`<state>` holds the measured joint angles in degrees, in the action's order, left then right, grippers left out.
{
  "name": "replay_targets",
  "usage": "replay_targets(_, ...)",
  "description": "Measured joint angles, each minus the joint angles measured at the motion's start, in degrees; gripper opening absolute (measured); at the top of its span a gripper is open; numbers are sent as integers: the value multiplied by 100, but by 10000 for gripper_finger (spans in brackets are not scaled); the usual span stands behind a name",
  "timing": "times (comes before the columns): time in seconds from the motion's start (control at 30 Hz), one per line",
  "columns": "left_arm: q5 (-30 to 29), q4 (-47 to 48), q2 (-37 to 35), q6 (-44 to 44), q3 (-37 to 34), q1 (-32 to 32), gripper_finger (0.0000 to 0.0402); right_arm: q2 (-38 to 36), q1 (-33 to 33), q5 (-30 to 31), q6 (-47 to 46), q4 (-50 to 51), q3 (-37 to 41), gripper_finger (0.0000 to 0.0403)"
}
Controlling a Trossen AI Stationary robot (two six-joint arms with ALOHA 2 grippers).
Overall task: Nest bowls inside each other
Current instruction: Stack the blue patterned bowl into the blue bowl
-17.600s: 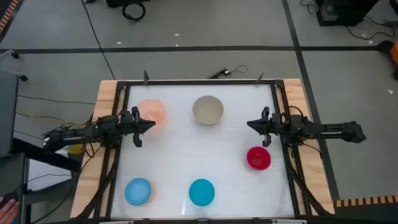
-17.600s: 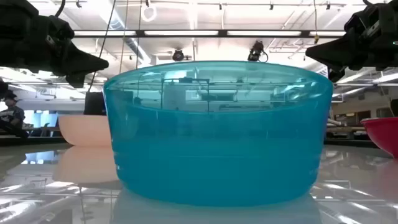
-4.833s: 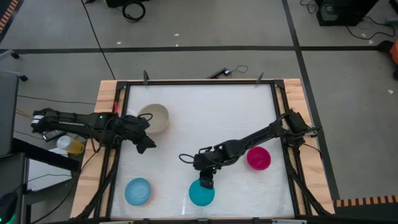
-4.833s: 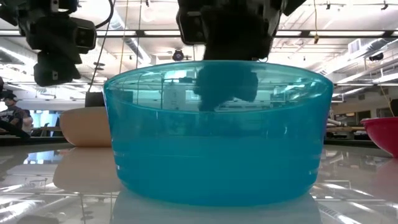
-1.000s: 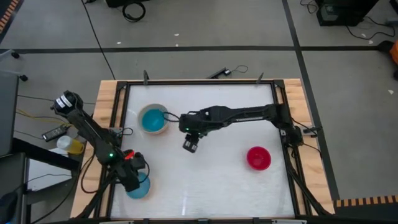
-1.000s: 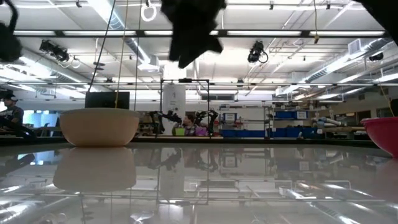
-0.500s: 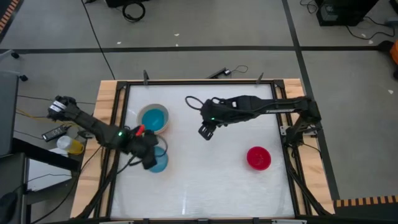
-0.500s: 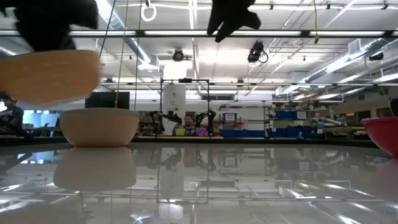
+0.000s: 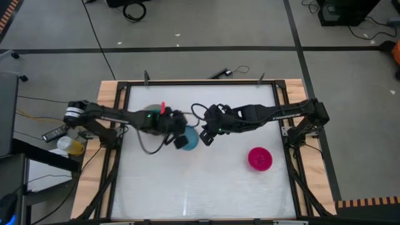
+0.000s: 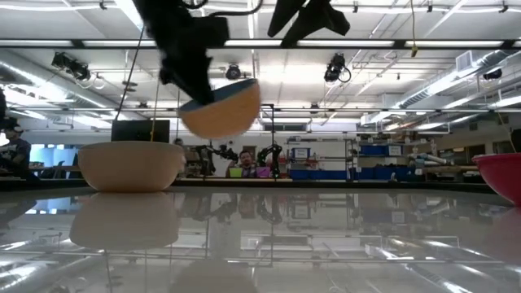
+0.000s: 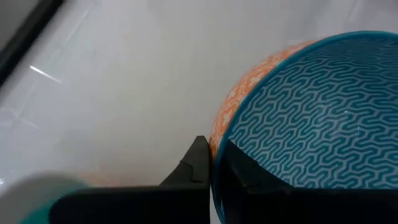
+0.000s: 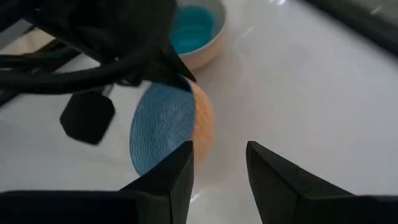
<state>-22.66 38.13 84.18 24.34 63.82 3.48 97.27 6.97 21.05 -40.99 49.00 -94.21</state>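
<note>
We are gripping the rim of a blue-lined, orange-sided bowl (image 11: 311,118) in our closed left pincer (image 11: 211,163), holding it tilted above the table (image 9: 206,181). Just beside it, our right pincer (image 12: 219,163) is hovering open. Beyond, the cream bowl (image 12: 202,31) is holding a teal bowl (image 12: 189,26). Farther right, the red bowl (image 9: 260,158) is sitting alone.

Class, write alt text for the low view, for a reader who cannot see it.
The left gripper holds a blue-lined bowl tilted in the air, its jaws shut on the rim. On the glossy table below sit a beige bowl at left and a red bowl at the right edge; a workshop lies beyond.
</note>
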Motion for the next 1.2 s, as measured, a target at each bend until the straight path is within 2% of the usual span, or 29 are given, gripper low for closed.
replay_targets(0.2,27,-114,541,-535,785,-282,11,-11,122,1060,506,-17,0,154)
replay_targets(0.33,35,-110,740,-748,1149,-389,11,-12,-55,1403,653,-10,0,154)
replay_targets(0.53,-29,-110,778,-763,1398,-519,11,-9,-310,914,821,-28,0,154)
replay_targets(0.87,-65,-63,767,-563,1433,-653,11,2,-384,541,2065,-13,40,154)
replay_targets(1.03,-70,-60,603,-538,1433,-642,11,0,-381,438,2168,-24,351,154)
replay_targets(1.13,-63,4,503,-451,1433,-651,12,-11,-256,624,1947,-154,556,154)
replay_targets(1.2,-55,-29,446,-434,1431,-649,12,-12,-174,1107,1565,-197,695,154)
